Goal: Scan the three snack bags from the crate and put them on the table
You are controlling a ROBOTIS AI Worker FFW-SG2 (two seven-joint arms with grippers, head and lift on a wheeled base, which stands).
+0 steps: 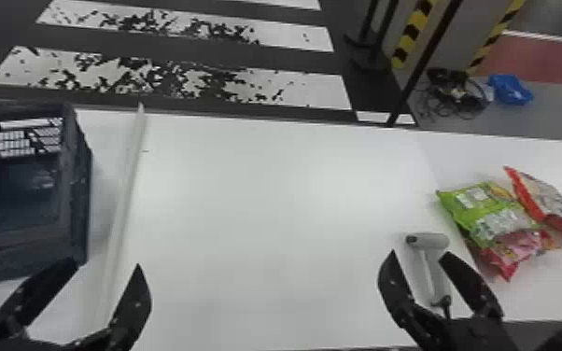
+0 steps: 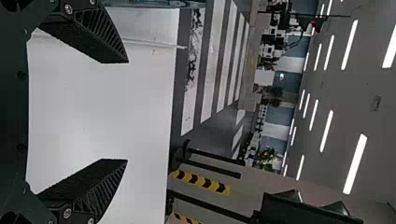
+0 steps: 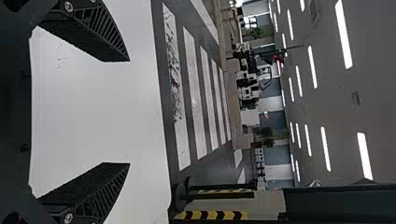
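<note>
Three snack bags lie on the white surface (image 1: 266, 200), towards its right side, to the right of the right hand (image 1: 420, 255) and beyond its tips. The green bag (image 1: 485, 210) partly covers the pink-and-red bag (image 1: 523, 245), which pokes out on the robot's side; the red-and-white bag (image 1: 551, 200) sits against the green one, farther right. No bag is between the fingers of either hand.

The right hand's fingers stand wide apart, and in the head view the grey scanner (image 1: 434, 240) shows between them, lying on the surface just left of the bags, its handle pointing towards the robot. The right wrist view has the same spread, with bare surface behind the gap.

The left hand (image 1: 108, 266) is well apart from the bags, near the dark crate (image 1: 77, 186) on the left. Its fingers are spread too, astride a pale strip (image 1: 128, 186) in the head view.
</note>
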